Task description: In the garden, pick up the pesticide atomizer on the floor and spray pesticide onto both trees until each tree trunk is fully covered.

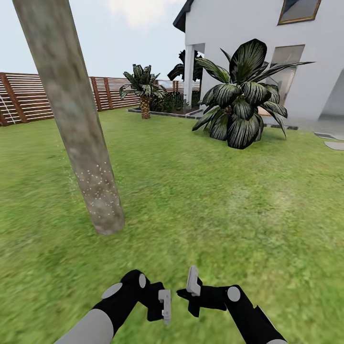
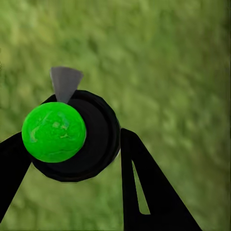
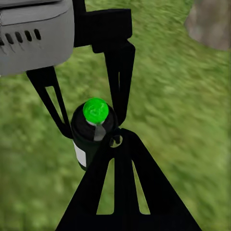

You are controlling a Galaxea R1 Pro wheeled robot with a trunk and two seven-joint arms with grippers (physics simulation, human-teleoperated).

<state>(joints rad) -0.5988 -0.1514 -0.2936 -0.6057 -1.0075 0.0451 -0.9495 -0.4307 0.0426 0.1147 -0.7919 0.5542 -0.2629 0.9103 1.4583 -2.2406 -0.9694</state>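
The left gripper (image 3: 94, 127) has its two black fingers (image 2: 144, 183) clamped on one pesticide atomizer (image 2: 72, 134), a dark bottle with a bright green cap and a small grey nozzle; the bottle sits between the fingers, one on each side of its body. In the right wrist view the same bottle (image 3: 91, 134) shows a pale label on its side and hangs over grass, with the left gripper's grey housing just behind it. The right gripper (image 1: 191, 286) is just beside the left one, its fingers near the bottle but whether they are together or apart cannot be told. In the head view both arms meet low and close in front of the robot.

Beyond the fingers lies open lawn (image 1: 215, 205) on every side. One tree trunk (image 1: 76, 124), pale and mottled, leans ahead and to the left, well apart from the fingers, its lower part dotted with whitish pesticide (image 1: 98, 184). Farther off stand three palm-like plants (image 1: 241, 98), one slatted fence (image 1: 28, 95) and one white house (image 1: 229, 28).
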